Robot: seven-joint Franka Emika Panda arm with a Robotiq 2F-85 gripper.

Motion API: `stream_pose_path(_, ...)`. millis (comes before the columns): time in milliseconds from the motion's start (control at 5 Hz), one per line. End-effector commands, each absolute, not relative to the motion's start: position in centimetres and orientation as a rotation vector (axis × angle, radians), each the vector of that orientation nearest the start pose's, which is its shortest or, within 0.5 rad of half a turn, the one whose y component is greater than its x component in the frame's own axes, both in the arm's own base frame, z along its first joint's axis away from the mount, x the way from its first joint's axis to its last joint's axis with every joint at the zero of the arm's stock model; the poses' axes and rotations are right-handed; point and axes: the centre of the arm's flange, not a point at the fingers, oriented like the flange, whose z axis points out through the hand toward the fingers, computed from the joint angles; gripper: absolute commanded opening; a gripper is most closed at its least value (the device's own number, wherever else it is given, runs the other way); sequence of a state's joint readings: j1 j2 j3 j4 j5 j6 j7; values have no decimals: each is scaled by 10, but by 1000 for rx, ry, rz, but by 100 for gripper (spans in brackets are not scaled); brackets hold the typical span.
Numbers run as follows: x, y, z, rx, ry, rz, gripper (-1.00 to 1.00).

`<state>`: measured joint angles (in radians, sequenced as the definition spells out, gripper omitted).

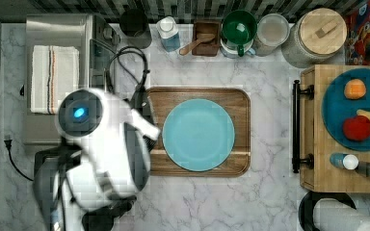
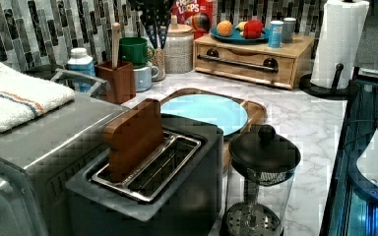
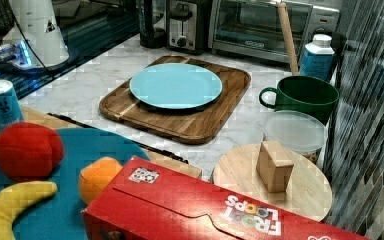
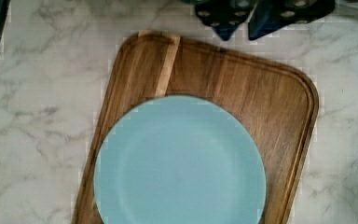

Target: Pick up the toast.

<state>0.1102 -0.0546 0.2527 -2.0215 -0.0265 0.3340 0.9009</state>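
Observation:
The toast (image 2: 133, 138) is a brown slice standing upright in the far slot of the dark toaster (image 2: 177, 196), its upper half sticking out, in the left view. In the top view my white arm (image 1: 107, 144) hangs over the spot where the toaster stands, beside the left edge of the wooden tray (image 1: 238, 103). My gripper (image 4: 249, 18) appears in the wrist view as dark parts at the picture's edge, above the marble counter just off the tray's rim (image 4: 279, 88) and apart from the blue plate (image 4: 179, 163). It holds nothing that I can see.
A glass coffee press (image 2: 261, 182) stands right beside the toaster. A toaster oven (image 1: 58, 38) with a folded towel (image 1: 53, 77) sits behind. Mugs, a bottle and jars line the back wall. A wooden drawer box (image 1: 318, 139) carries toy fruit. A paper-towel roll (image 2: 337, 44) stands at the corner.

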Motion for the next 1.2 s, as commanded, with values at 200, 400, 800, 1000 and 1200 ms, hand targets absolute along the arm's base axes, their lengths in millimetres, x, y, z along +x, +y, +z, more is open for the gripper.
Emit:
stream_pose_path(200, 444, 266, 500, -2360, 2032, 97, 100)
stream_pose_path(400, 437, 290, 502, -2339, 2064, 104, 100)
stream_pose_path(800, 406, 341, 483, -2286, 2099, 133, 100)
stream_pose_path(1000, 396, 364, 480, -2256, 2121, 144, 100)
stream_pose_path(1200, 389, 388, 475, -2232, 2139, 167, 100)
